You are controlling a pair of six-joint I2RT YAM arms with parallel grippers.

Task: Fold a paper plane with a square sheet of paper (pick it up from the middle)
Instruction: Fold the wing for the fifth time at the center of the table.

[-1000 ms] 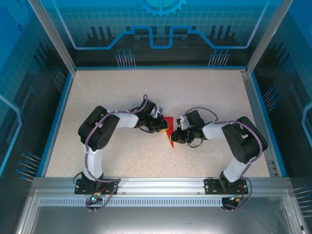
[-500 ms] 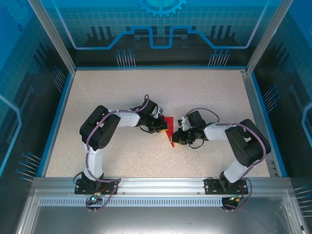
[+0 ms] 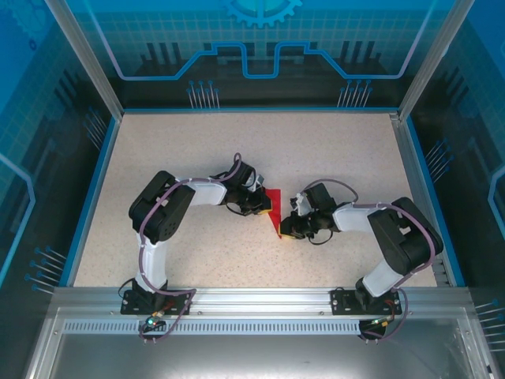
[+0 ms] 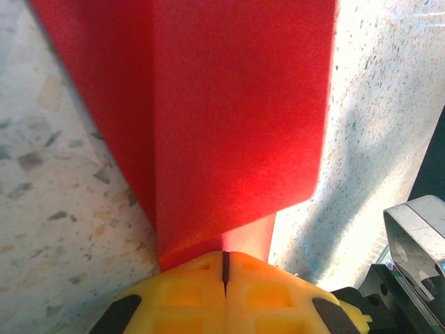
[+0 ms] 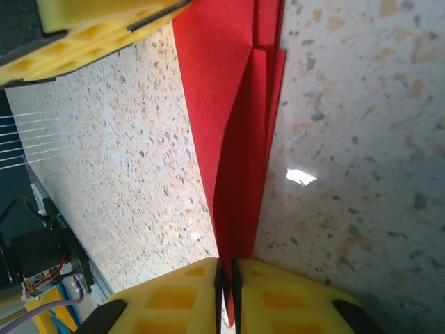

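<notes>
The red paper is folded into a narrow pointed paper plane (image 3: 274, 207) and lies in the middle of the table between both grippers. My left gripper (image 3: 264, 207) is shut on its wide end, the yellow fingertips (image 4: 201, 278) pressed together over the red edge (image 4: 229, 118). My right gripper (image 3: 286, 227) is slightly open around the narrow pointed end. There the layered red folds (image 5: 240, 139) run down into the slit between its fingers (image 5: 278, 292). The left gripper's yellow fingers (image 5: 97, 31) show at the top left of the right wrist view.
The speckled beige table (image 3: 197, 150) is ringed by a blue rim (image 3: 91, 197) and glass walls. An aluminium rail (image 3: 252, 304) carrying both arm bases runs along the near edge. Part of the right gripper's metal body (image 4: 417, 236) sits close beside the left fingers.
My right gripper has slid a little toward the near edge along the paper's pointed end, and its elbow swung right. The left gripper and the paper's wide end have stayed put.
</notes>
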